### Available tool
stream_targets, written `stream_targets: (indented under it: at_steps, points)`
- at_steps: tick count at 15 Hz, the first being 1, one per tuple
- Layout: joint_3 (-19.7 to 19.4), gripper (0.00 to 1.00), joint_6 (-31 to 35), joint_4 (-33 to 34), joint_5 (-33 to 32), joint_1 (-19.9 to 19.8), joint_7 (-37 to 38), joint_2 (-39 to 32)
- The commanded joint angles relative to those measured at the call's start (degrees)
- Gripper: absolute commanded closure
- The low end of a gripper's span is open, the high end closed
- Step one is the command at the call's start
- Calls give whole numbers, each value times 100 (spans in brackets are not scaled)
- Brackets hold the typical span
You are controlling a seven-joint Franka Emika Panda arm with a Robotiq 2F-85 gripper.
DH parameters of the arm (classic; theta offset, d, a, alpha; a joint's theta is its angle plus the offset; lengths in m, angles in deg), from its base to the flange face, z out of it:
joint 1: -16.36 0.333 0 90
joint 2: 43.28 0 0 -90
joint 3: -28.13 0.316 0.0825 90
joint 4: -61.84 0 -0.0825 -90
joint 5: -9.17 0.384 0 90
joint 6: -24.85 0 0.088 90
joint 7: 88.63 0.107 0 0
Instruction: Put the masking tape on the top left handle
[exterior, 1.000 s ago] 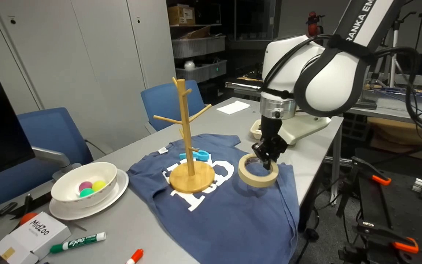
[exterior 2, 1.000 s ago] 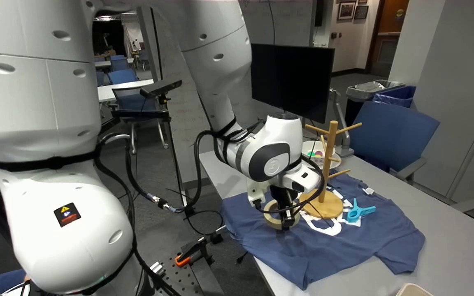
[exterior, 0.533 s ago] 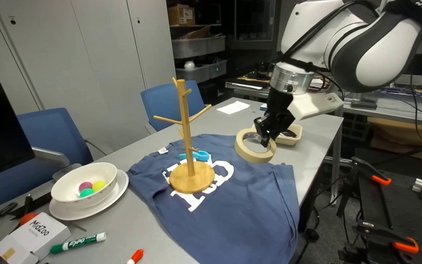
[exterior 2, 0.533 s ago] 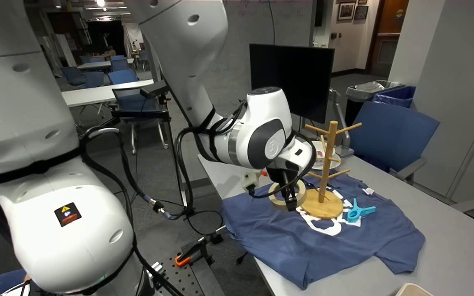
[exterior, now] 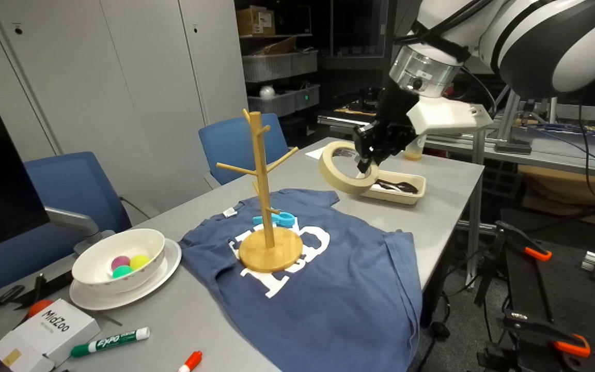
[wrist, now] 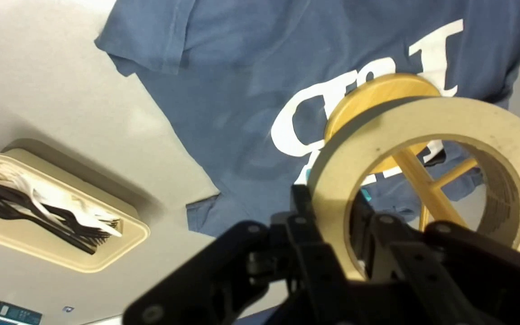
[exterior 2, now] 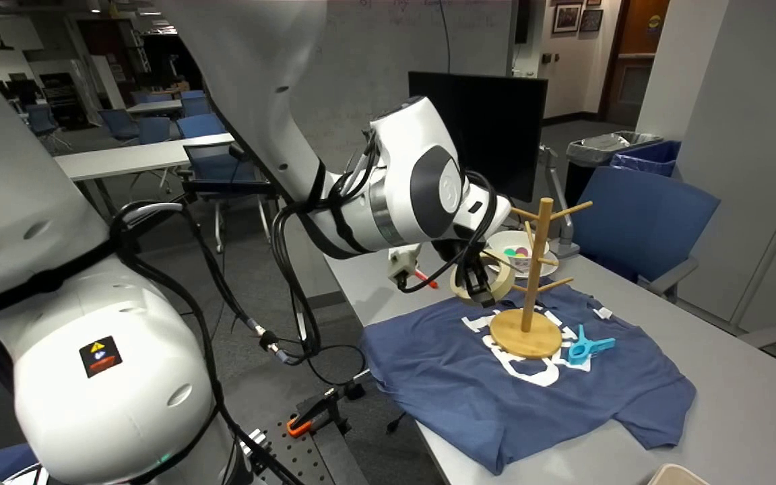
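Observation:
My gripper [exterior: 367, 163] is shut on the rim of the masking tape [exterior: 336, 178], a wide cream ring held tilted in the air. In the wrist view the gripper [wrist: 332, 203] has one finger outside the tape [wrist: 440, 115] and one inside its hole. The wooden stand [exterior: 262, 196] stands upright on its round base, apart from the tape. In an exterior view the top left handle [exterior 2: 524, 213] points left near the stand's top, its tip hidden behind my arm. The tape [exterior 2: 506, 276] there is lower than that handle, left of the pole. The stand [wrist: 418, 178] shows through the ring.
A blue T-shirt [exterior: 339, 305] lies under the stand. A blue clip [exterior: 283, 219] lies by its base. A cream tray [exterior: 393, 198] of cutlery, a white bowl [exterior: 93, 256] on a plate [exterior: 166, 274], and a white box [exterior: 65, 330] are on the table. Lower pegs [exterior: 235, 168] stick out.
My gripper has lifted the masking tape well above the shirt and tilted it more. In an exterior view it has also moved right, closer to the stand. The stand has not moved.

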Motion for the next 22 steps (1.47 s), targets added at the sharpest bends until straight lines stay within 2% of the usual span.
stream_targets:
  at_steps: [1, 7, 8, 13, 14, 22]
  points:
    - [187, 94, 147, -16, -679, -253, 828, 288]
    - [304, 94, 468, -53, -1614, -436, 1871, 471]
    - [214, 78, 257, -1, -1321, -285, 1585, 331]
    - [221, 78, 314, -3, -1409, -288, 1689, 340]
    - [217, 94, 343, 10, -1404, -283, 1685, 327]
    - [371, 94, 176, 212, -1446, -260, 1773, 780]
